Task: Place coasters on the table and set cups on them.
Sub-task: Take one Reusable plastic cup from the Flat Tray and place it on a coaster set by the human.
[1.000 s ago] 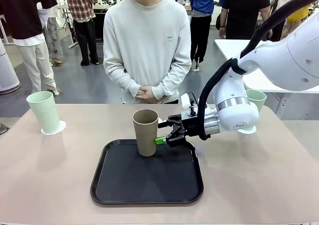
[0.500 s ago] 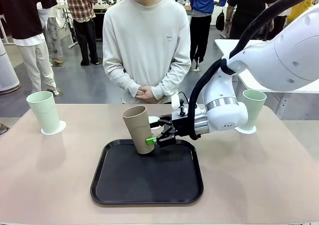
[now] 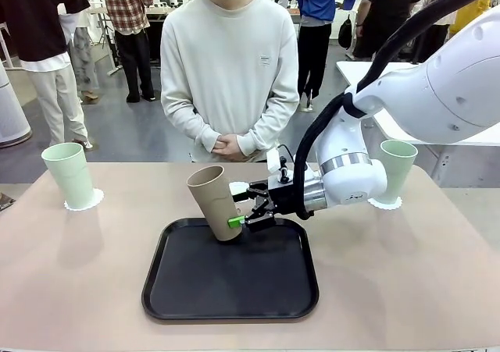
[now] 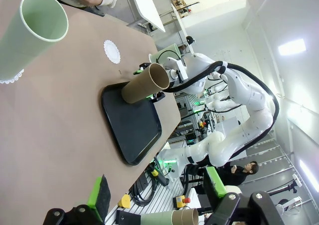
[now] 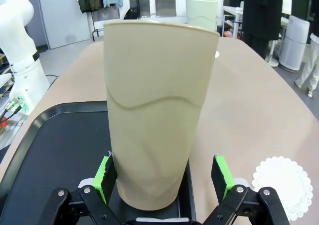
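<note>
The beige-pink table (image 3: 437,289) took up most of the front view, and a person (image 3: 230,71) stood at its far side with both hands clasped. The right arm (image 3: 422,94) reached in from the right toward the middle. A black tray (image 3: 230,278) lay on the near middle of the table.

The tan cup (image 3: 212,204) was at the far middle part of the tray, and it was tilted, with its rim leaning to the left and its base low on the tray. The right gripper (image 3: 244,212) was at the lower part of this cup. In the right wrist view its jaws stood wide, one green pad (image 5: 105,171) against the cup's side and the other pad (image 5: 221,173) apart from it, so the cup (image 5: 154,110) was between the fingers but was not clamped.

One mint green cup (image 3: 69,175) stood upright on a coaster (image 3: 84,202) at the far left of the table. Another mint green cup (image 3: 396,170) stood on a coaster (image 3: 384,204) at the far right, behind the right arm.

A third coaster (image 5: 279,182) lay bare on the table just beside the tray, on its far side.

The left gripper (image 4: 159,197) hung open over the left side of the table and held nothing.
</note>
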Robot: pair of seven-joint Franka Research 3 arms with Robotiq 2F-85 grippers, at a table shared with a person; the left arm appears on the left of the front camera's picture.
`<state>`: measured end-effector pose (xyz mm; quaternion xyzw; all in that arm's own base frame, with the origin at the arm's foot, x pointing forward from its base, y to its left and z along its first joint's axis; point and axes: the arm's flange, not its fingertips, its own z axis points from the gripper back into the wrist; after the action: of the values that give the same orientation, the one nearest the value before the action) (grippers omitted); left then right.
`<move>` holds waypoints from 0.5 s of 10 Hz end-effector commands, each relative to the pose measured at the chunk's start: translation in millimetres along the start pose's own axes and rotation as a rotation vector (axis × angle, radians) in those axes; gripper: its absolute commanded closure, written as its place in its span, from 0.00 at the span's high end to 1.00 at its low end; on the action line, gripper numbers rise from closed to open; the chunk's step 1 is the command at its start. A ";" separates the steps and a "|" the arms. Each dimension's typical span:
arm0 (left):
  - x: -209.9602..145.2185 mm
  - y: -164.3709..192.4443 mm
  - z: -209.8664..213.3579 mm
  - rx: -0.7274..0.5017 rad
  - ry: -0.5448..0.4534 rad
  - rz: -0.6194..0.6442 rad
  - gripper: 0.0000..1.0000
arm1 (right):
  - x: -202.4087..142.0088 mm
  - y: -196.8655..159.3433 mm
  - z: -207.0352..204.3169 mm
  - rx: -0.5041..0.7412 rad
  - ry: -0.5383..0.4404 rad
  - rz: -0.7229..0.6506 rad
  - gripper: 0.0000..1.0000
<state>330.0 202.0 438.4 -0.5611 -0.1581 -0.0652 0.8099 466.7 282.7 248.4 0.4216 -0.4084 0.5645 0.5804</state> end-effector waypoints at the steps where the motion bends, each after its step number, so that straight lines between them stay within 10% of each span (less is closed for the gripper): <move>1: 0.7 -2.6 1.2 -0.008 -0.010 -0.003 1.00 | -3.1 -3.1 -13.7 0.034 0.061 0.011 1.00; 5: 0.7 -2.6 1.2 -0.008 -0.010 -0.003 1.00 | -4.2 -4.9 -12.7 0.050 0.027 0.004 1.00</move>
<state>330.0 202.0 438.4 -0.5611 -0.1581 -0.0652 0.8099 464.3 290.2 241.6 0.4220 -0.3918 0.5849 0.5712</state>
